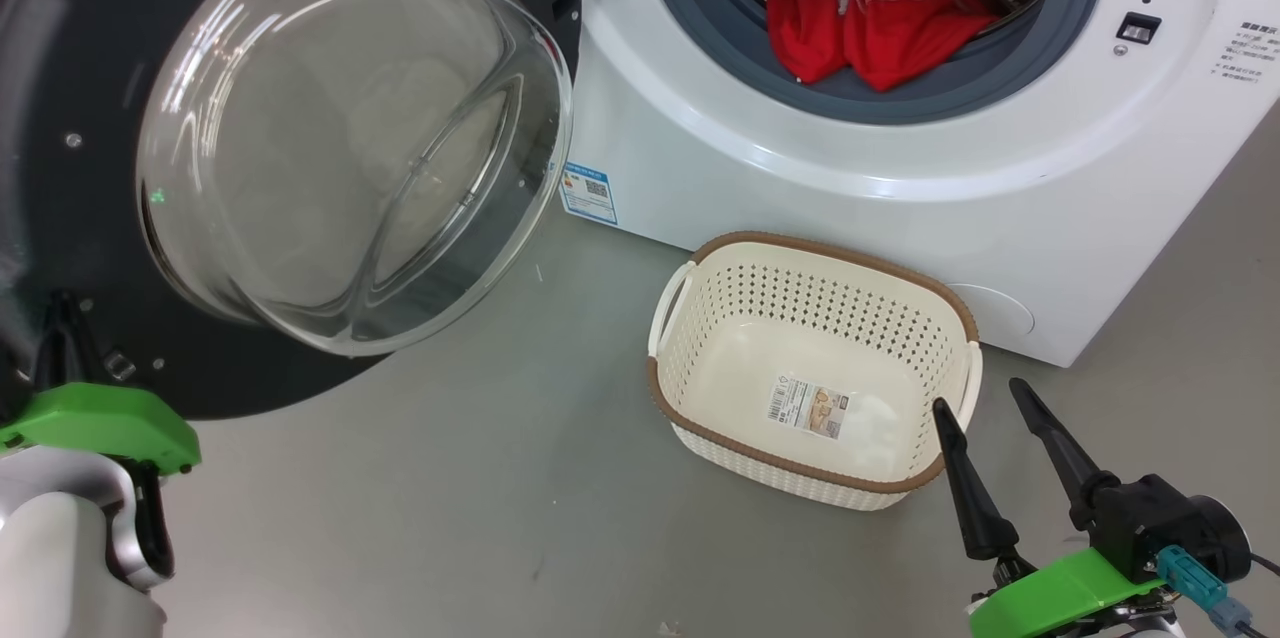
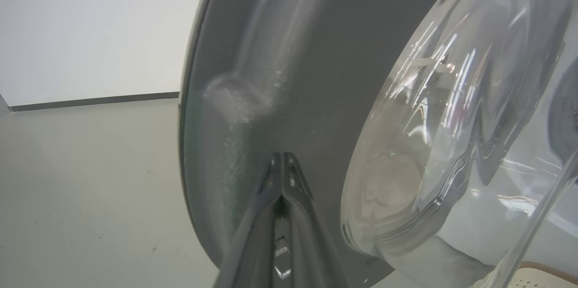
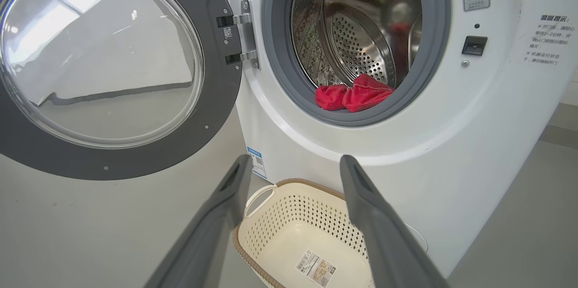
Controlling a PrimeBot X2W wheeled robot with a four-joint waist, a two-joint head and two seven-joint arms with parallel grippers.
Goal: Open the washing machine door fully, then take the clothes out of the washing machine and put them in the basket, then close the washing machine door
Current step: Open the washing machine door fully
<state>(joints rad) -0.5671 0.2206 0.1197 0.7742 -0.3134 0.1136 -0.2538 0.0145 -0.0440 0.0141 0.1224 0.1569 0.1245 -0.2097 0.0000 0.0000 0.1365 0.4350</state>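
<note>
The washing machine door (image 1: 60, 218) stands swung open at the left, its clear glass bowl (image 1: 350, 138) bulging toward me. My left gripper (image 1: 62, 318) is shut, and its joined fingertips (image 2: 282, 157) rest against the door's dark inner rim (image 2: 316, 76) beside the glass. Red clothes (image 1: 870, 18) lie at the front of the steel drum, draped over the grey rubber ring of the washing machine (image 1: 900, 198). The cream basket (image 1: 850, 253) stands on the floor before the machine and holds only its label sticker. My right gripper (image 1: 980, 398) hovers open at the basket's near right corner, holding nothing.
The grey floor (image 1: 450, 498) spreads between the door and the basket. A blue label sticker (image 1: 590, 190) marks the machine's lower left front. In the left wrist view a white wall (image 2: 90, 30) with a dark skirting stands beyond the door's edge.
</note>
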